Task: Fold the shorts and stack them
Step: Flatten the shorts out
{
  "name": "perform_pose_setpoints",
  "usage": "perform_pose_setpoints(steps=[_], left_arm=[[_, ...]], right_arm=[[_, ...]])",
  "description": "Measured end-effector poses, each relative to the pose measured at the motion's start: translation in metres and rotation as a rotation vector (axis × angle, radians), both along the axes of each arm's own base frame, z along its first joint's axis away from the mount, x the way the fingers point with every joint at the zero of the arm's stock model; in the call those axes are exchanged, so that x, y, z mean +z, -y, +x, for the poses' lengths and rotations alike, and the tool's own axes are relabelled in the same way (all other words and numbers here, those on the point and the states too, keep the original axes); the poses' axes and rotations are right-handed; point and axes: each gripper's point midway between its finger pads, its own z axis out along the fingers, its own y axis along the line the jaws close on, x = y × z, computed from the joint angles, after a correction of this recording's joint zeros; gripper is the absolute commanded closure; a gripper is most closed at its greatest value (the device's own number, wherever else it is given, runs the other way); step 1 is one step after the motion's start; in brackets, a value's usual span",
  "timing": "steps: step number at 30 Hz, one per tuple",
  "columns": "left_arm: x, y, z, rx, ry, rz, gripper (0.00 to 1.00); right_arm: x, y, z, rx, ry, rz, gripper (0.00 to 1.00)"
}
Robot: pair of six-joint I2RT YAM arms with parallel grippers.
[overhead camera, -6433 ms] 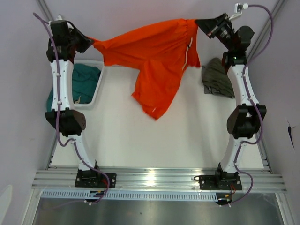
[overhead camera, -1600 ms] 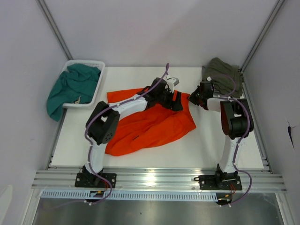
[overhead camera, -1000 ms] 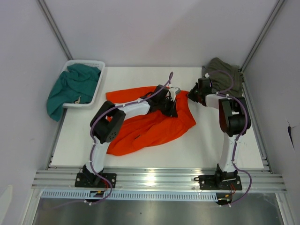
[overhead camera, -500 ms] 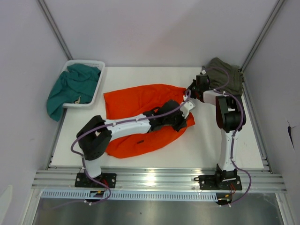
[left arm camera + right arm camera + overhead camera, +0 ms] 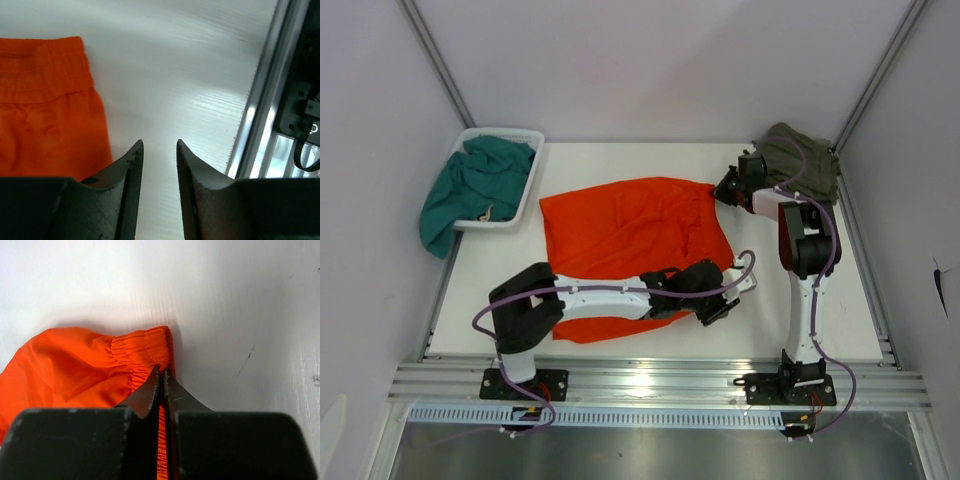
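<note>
On the white table (image 5: 610, 165), at its middle, find orange shorts (image 5: 630, 235) spread nearly flat, gathered waistband toward the right side. At the far right waistband corner, note the right gripper (image 5: 161, 375) clenched on the fabric, orange cloth pinched between its fingers. By the near right corner, see the left gripper (image 5: 159, 150) parted and empty over bare tabletop, just beside the waistband edge. Off to the far left, spot a teal garment (image 5: 470, 190) heaped in a white basket (image 5: 534, 180); at the far right corner, an olive garment (image 5: 810, 160), bunched.
</note>
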Motion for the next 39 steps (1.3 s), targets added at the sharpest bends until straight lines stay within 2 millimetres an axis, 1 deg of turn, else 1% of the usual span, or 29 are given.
perform_pose_setpoints(steps=[3, 4, 5, 7, 8, 10, 12, 15, 16, 18, 21, 24, 25, 27, 28, 29, 31, 34, 36, 39], left_arm=[[-0.006, 0.003, -0.013, -0.033, -0.012, 0.006, 0.48], [-0.006, 0.004, -0.014, -0.037, -0.012, -0.001, 0.39], [-0.006, 0.004, -0.014, -0.037, -0.01, -0.008, 0.35], [-0.006, -0.002, -0.013, -0.024, -0.023, -0.019, 0.29], [-0.005, -0.007, -0.012, -0.019, -0.034, -0.026, 0.28], [0.003, -0.02, -0.002, 0.016, -0.057, -0.05, 0.26], [0.016, -0.039, 0.018, 0.088, -0.069, -0.09, 0.26], [0.043, -0.069, 0.057, 0.232, -0.06, -0.168, 0.26], [0.053, -0.08, 0.07, 0.282, -0.054, -0.198, 0.24], [0.067, -0.106, 0.094, 0.398, -0.048, -0.248, 0.23], [0.075, -0.146, 0.122, 0.556, -0.055, -0.286, 0.23], [0.074, -0.187, 0.15, 0.734, -0.06, -0.282, 0.22], [0.071, -0.199, 0.157, 0.787, -0.058, -0.272, 0.22], [0.065, -0.217, 0.163, 0.868, -0.062, -0.242, 0.2], [0.062, -0.221, 0.163, 0.891, -0.065, -0.23, 0.2], [0.059, -0.227, 0.164, 0.915, -0.07, -0.216, 0.2], [0.052, -0.236, 0.163, 0.956, -0.088, -0.19, 0.19], [0.045, -0.258, 0.171, 1.036, -0.109, -0.157, 0.19], [0.042, -0.277, 0.187, 1.116, -0.118, -0.124, 0.2], [0.044, -0.302, 0.215, 1.218, -0.12, -0.108, 0.2]], right_arm=[[0.0, 0.0, 0.0, 0.015, 0.006, 0.0, 1.0], [0.0, 0.0, 0.0, 0.019, 0.006, 0.001, 1.0], [0.0, 0.0, 0.0, 0.024, 0.008, 0.002, 0.99], [0.0, 0.001, 0.0, 0.032, 0.01, 0.002, 0.99], [0.0, 0.001, 0.001, 0.036, 0.012, 0.002, 0.98], [0.001, 0.002, 0.002, 0.041, 0.014, -0.004, 0.98], [0.002, 0.003, 0.005, 0.047, 0.017, -0.017, 0.98], [0.003, 0.009, 0.009, 0.034, 0.009, -0.048, 0.99], [0.003, 0.011, 0.009, 0.024, 0.003, -0.058, 0.99], [0.002, 0.016, 0.01, 0.006, -0.004, -0.07, 0.99], [0.001, 0.026, 0.011, -0.035, -0.014, -0.082, 0.99], [0.001, 0.039, 0.013, -0.093, -0.022, -0.096, 0.98], [0.001, 0.045, 0.014, -0.117, -0.027, -0.102, 0.98], [0.002, 0.056, 0.014, -0.165, -0.037, -0.117, 0.97], [0.002, 0.063, 0.013, -0.191, -0.043, -0.124, 0.84], [0.002, 0.069, 0.012, -0.217, -0.046, -0.127, 0.68], [0.002, 0.078, 0.007, -0.255, -0.053, -0.131, 0.43], [0.011, 0.088, 0.005, -0.28, -0.041, -0.159, 0.3], [0.013, 0.09, 0.0, -0.28, -0.05, -0.191, 0.29], [0.019, 0.084, -0.007, -0.252, -0.061, -0.236, 0.3]])
